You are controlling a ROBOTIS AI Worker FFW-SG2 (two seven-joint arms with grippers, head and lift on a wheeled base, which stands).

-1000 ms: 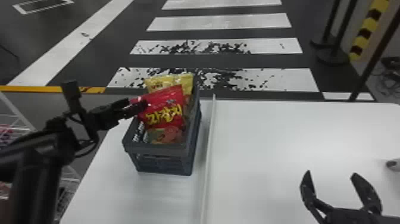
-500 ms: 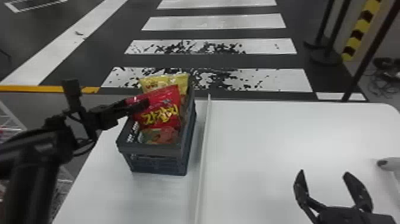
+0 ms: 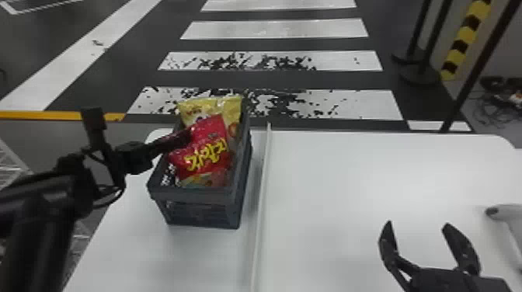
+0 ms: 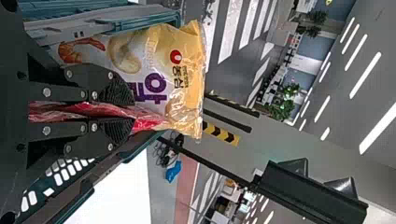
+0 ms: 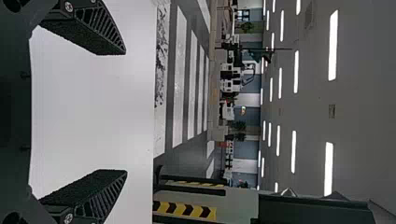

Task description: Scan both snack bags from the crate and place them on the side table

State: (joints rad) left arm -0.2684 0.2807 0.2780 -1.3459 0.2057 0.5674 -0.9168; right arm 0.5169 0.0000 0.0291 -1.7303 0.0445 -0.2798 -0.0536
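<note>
Right now, in the head view, the left gripper (image 3: 188, 136) is reaching in from the left side of the frame and pinching the upper left part of the red snack bag (image 3: 207, 157). That bag is leaning at a tilt inside the dark grey crate (image 3: 194, 194), left of the frame's centre, and partly covering the yellow snack bag (image 3: 229, 105), which is poking up at the crate's far end. The crate is sitting on the white desk (image 3: 349, 202), just beside a raised white strip (image 3: 262, 186) that is running from near the centre down to the bottom edge. At lower right, the right gripper (image 3: 418, 223) is hovering with its fingers spread and nothing between them, while a pale grey object (image 3: 505, 219) is showing at the right edge. In the left wrist view, the left gripper (image 4: 133, 111) is squeezing a crumpled fold of the red bag between its fingers, with the yellow bag's printed front showing beside them. In the right wrist view, the right gripper (image 5: 126, 112) is holding its ridged fingers wide apart, with the white desk surface showing between them.
</note>
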